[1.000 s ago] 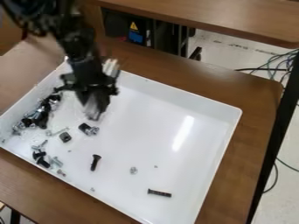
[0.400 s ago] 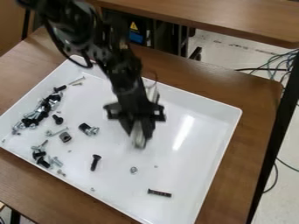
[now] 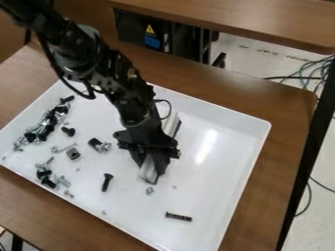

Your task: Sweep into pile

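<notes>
Camera view. Hand (image 3: 152, 166), 1 no., black, angled down over tray (image 3: 252, 152); fingers drawn in on pale bar (image 3: 147, 171), held w/ one end low nr tray floor; whether it touches, can't tell. Risks, prob.: small nut (image 3: 150, 190) lies just past hand's low end, camera side, so bar could ride over it if tilted or lifted a touch; same for low specks. Bar is narrow, so a stroke may catch one pc. & miss the next, e.g. black bolt (image 3: 107, 182), camera side & viewer's L of hand, or black screw (image 3: 178, 216), well apart on camera side & slightly R. Round shanks may roll off line. Too hard a push twds viewer's L could scatter main heap (image 3: 44, 126) or jam pcs. against wall; bar might also twist in grip if an end snags. Materials etc.: tray white, smooth, glossy, prob. plastic, straight-sided w/ rounded corner, raised walls; counter (image 3: 293, 117) brown wood-grain, under & around. Bar long, straight, pale w/ dark edge. Hardware, prob. metal: main heap mixed black & silver, tangled, far viewer's L of hand; lower cluster (image 3: 44, 177), same mix, L & camera side; square nut (image 3: 73, 153), dark, blocky, L; capped bolt (image 3: 99, 145), black/silver, nearer L; thin screw (image 3: 63, 148), silver, slim, beside square nut.
</notes>
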You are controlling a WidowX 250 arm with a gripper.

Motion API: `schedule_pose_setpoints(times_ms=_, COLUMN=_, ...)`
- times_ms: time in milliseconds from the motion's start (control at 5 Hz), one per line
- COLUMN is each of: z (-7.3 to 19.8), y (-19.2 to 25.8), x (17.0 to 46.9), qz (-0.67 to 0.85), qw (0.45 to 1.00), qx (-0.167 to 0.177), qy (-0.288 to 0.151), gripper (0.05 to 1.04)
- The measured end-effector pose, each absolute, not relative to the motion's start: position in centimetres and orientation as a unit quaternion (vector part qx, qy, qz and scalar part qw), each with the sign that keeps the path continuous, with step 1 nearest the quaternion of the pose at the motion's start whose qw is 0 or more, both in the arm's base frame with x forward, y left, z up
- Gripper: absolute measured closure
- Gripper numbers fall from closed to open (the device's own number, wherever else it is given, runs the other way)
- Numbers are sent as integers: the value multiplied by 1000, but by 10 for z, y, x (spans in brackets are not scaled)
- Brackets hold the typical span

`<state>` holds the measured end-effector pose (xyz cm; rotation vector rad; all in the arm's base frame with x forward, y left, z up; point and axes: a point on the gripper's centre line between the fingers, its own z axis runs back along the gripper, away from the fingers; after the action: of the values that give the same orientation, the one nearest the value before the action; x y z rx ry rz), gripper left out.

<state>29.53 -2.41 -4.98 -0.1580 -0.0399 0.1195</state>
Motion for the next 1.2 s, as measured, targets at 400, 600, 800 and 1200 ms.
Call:
schedule_pose_setpoints(times_ms=400, z=-51, y=67, x=262, qz=77, qw=996, qx=-47, qy=0, gripper=723)
schedule_pose_setpoints(times_ms=600, z=-50, y=98, x=251, qz=71, qw=997, qx=-22, qy=17, gripper=723)
schedule_pose_setpoints(times_ms=800, z=-49, y=128, x=251, qz=59, qw=998, qx=-6, qy=29, gripper=724)
schedule_pose_setpoints(times_ms=1200, z=-41, y=144, x=255, qz=-6, qw=998, qx=14, qy=57, gripper=723)
